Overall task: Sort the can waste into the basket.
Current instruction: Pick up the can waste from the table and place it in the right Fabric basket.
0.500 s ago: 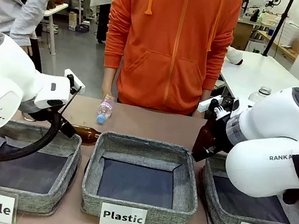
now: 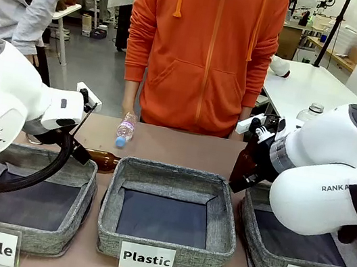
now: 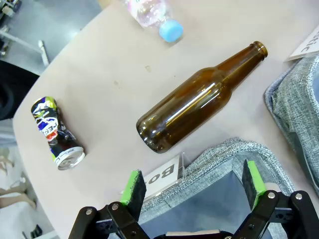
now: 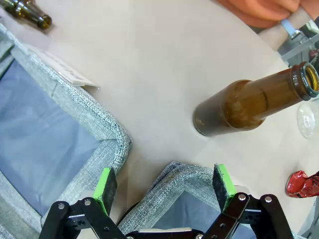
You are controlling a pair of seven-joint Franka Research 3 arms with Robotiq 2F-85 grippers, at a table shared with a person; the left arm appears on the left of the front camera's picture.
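Left gripper point(image 3: 193, 183) fingers spread wide, nothing held, over corner of grey woven "Bottle" basket point(image 3: 219, 154). Right gripper point(image 4: 165, 181) equally wide, empty, over rim of grey woven "Can" basket point(image 2: 263, 264), partly hidden behind right arm. Farther out: black printed metal can point(image 3: 56, 133) lying on table point(image 3: 124, 74), near brown glass bottle point(image 3: 199, 99). Shiny red can point(image 4: 304, 184) cut off at frame edge, shape unclear.

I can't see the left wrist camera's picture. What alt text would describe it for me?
A brown glass bottle lies on its side on a tan table, a black printed can lying farther left. Below, the open left gripper hovers over a grey fabric basket.
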